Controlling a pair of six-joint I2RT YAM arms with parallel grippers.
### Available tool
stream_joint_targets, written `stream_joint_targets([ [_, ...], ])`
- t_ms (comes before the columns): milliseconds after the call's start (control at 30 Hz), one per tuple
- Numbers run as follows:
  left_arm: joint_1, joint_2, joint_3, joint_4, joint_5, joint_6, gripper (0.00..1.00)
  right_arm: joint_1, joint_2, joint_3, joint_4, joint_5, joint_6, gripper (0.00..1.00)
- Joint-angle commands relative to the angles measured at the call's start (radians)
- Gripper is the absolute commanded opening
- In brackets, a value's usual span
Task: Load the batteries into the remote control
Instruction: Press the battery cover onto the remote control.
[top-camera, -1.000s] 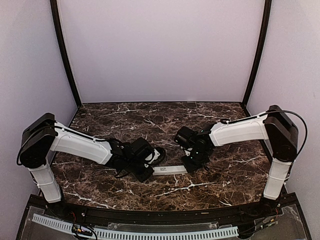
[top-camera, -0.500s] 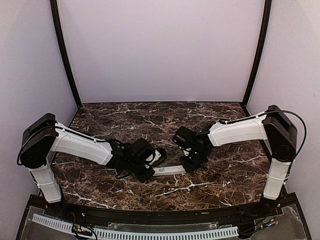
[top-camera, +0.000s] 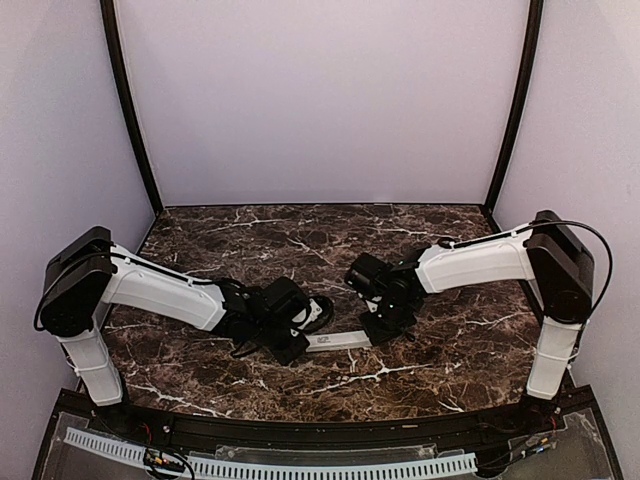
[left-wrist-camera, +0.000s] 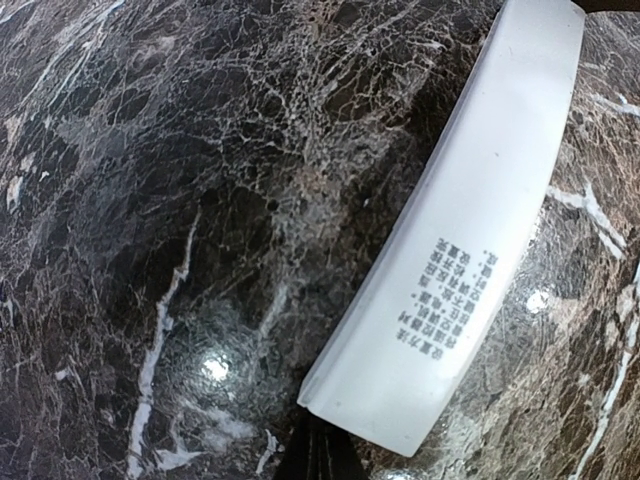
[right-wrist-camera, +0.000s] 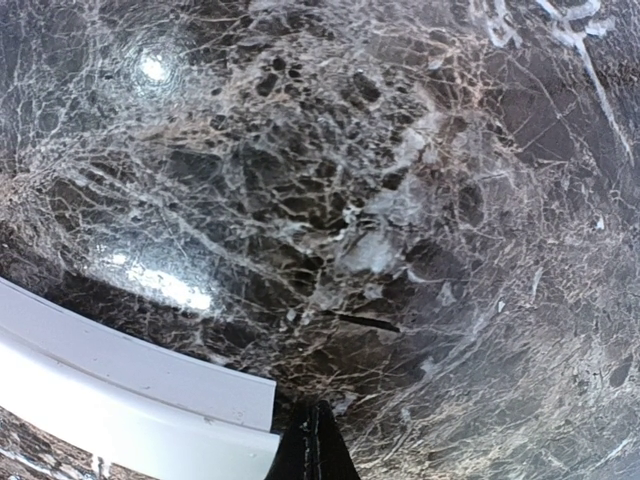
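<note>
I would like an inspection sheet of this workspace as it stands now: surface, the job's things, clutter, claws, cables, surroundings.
Surface: dark veined marble table, with a few glare spots.
Job's things: white remote control lying on the table between the two claws, printed face up; batteries: nothing seen.
Clutter: nothing seen.
Claws: left claw shut, its tip at one end of the remote control; right claw shut, its tip beside the other end; no grip on it can be seen.
Cables: thin black cable arching over the right arm.
Surroundings: plain pale walls, dark posts in the back corners.
</note>
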Motion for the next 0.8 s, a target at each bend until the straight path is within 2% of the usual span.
stream_joint_targets([
  [0,-0.004,-0.023,-0.016,-0.006,-0.024,0.012,0.04,0.012,0.023,0.009,-0.031,0.047,0.01,0.0],
  [233,-0.004,-0.044,-0.04,-0.003,-0.041,0.014,0.03,-0.017,0.0,0.005,-0.08,0.105,-0.004,0.0],
  [400,-0.004,-0.044,-0.042,-0.003,-0.045,0.016,0.04,-0.046,-0.083,0.005,-0.098,0.12,-0.028,0.0],
  [600,-0.003,-0.044,-0.044,0.005,-0.042,0.021,0.04,-0.013,-0.212,-0.043,0.074,-0.067,-0.133,0.0],
  [767,-0.004,-0.042,-0.044,0.008,-0.04,0.021,0.04,0.009,-0.228,-0.093,0.279,-0.31,-0.171,0.0],
])
